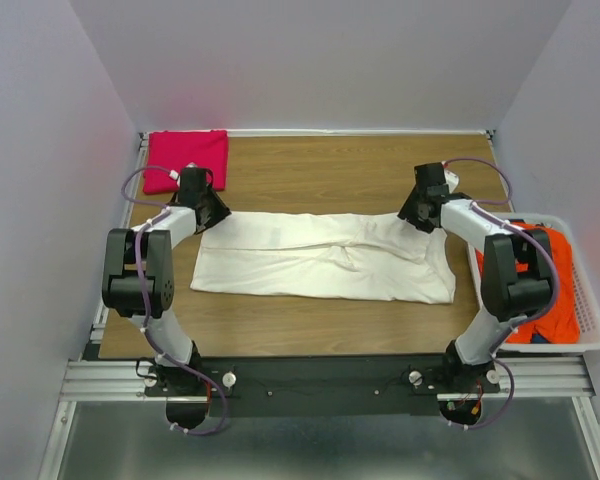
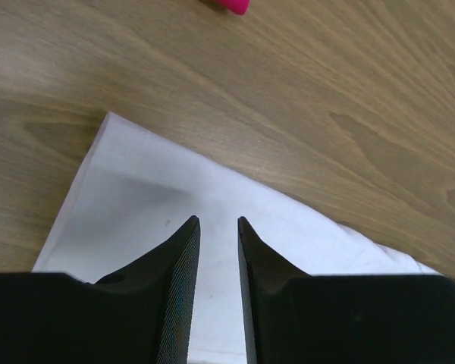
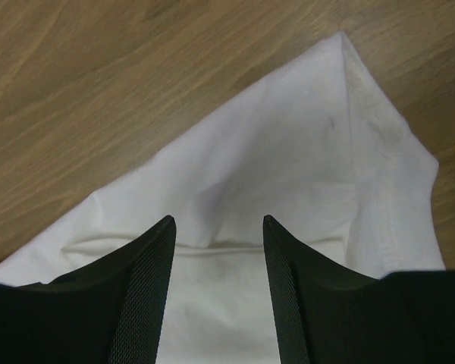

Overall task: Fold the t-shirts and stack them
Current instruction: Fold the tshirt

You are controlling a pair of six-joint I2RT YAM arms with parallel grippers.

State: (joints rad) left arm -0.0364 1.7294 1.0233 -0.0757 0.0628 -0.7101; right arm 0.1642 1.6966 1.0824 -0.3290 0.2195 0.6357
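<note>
Cloth lies flat on the table [image 1: 330,165]: the cream-white shirt [image 1: 320,258] is spread across the middle. My left pincer [image 2: 218,220] hangs over its far left corner, open a little, empty. My right pincer [image 3: 218,218] hangs over its far right corner, open wider, empty. The pink shirt [image 1: 186,158] lies folded far left; the orange shirt [image 1: 563,285] sits in the basket [image 1: 592,310].

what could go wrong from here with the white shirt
The left gripper hangs open over the white t-shirt with only a narrow gap, so it may catch one layer or slip off the edge. The right gripper is open over a bunched, seamed corner; closing there could carry the wrinkles near the middle into the fold. A sweep toward the back left might nudge the folded pink t-shirt.
</note>
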